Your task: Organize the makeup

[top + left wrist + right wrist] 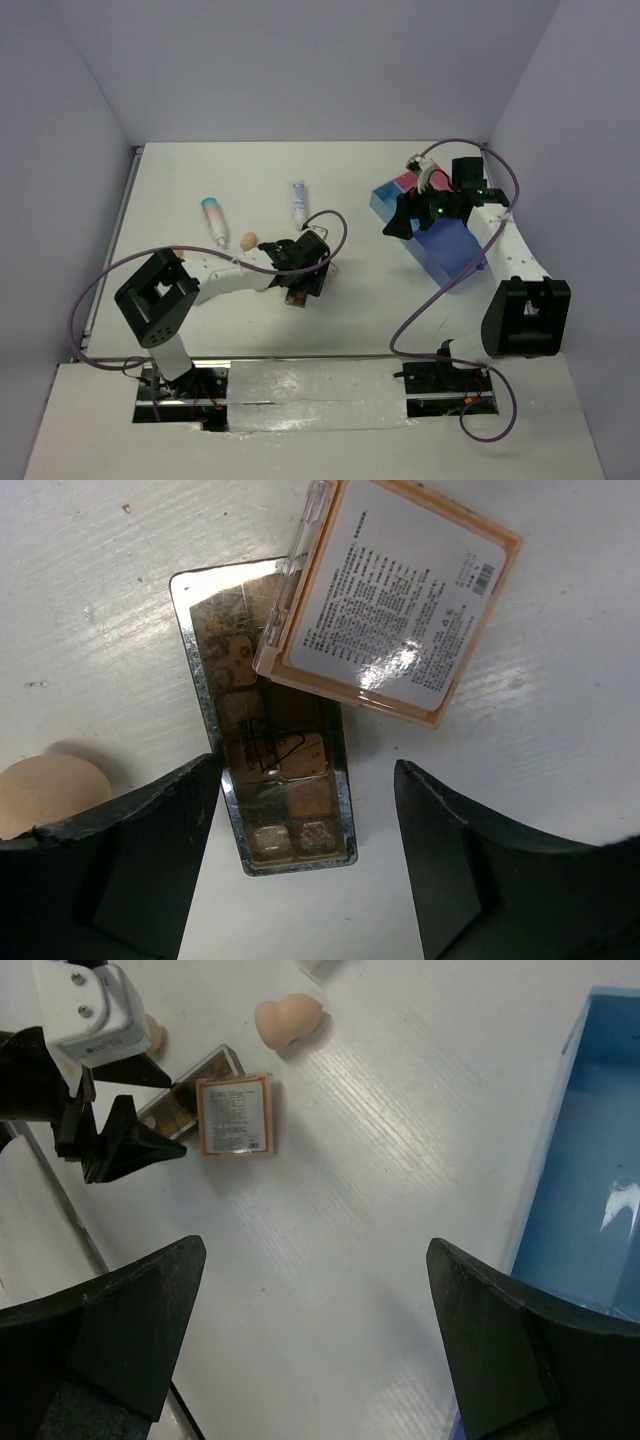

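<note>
The left gripper (296, 278) is low over the middle of the tabletop (370, 315). Its two fingers (120, 870) are spread wide and grasp nothing. Between them, in the left wrist view, lies the near end of the long palette (285, 780), a narrow brown one with small square pans under a clear lid. I cannot tell if the fingers touch it or the tabletop.

The square palette (395, 600) has a peach rim and a white label with fine print. It lies partly on the far end of the long palette, with one corner over it and the rest on the tabletop. A second sponge (45, 798), peach in colour, sits just beside the outer side of one finger.

The other sponge (248, 240) is on the tabletop a little behind the left gripper. The teal-cap tube (214, 220) lies further back on the left side. The white tube (298, 203) lies to the right of it, and the two are apart. Both tubes lie flat.

The right gripper (398, 222) is at the left edge of the tray (445, 255), which stands on the right side of the tabletop. Its fingers (110, 1345) are also wide apart and hold nothing. In the right wrist view, bare tabletop is below them and the tray's blue wall is at the right. No makeup can be seen in the visible part of the tray.
</note>
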Controlling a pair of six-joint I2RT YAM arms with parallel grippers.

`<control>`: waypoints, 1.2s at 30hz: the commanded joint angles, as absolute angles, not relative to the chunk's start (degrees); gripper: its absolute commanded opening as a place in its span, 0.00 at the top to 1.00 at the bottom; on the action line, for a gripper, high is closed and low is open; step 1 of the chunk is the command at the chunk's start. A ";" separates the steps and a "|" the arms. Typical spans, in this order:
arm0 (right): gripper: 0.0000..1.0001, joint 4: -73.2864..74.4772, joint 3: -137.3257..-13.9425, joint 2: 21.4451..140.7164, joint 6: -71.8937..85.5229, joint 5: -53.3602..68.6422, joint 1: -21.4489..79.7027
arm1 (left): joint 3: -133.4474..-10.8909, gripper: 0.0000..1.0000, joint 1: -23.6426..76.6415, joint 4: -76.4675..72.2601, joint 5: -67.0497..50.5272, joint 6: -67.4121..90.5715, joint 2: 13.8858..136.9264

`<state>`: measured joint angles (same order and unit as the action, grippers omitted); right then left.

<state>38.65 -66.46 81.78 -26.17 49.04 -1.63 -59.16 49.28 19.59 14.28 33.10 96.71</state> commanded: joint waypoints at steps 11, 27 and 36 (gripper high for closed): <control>0.00 35.86 -64.78 79.19 -23.29 46.50 -0.35 | -62.49 0.17 50.19 23.29 21.10 34.54 101.77; 0.01 37.88 -61.08 76.38 -24.52 45.17 8.17 | -62.49 0.78 50.27 22.68 18.11 33.23 99.33; 0.06 37.18 -59.85 81.29 -12.76 43.50 15.47 | -62.93 1.00 50.27 19.78 15.74 30.94 90.27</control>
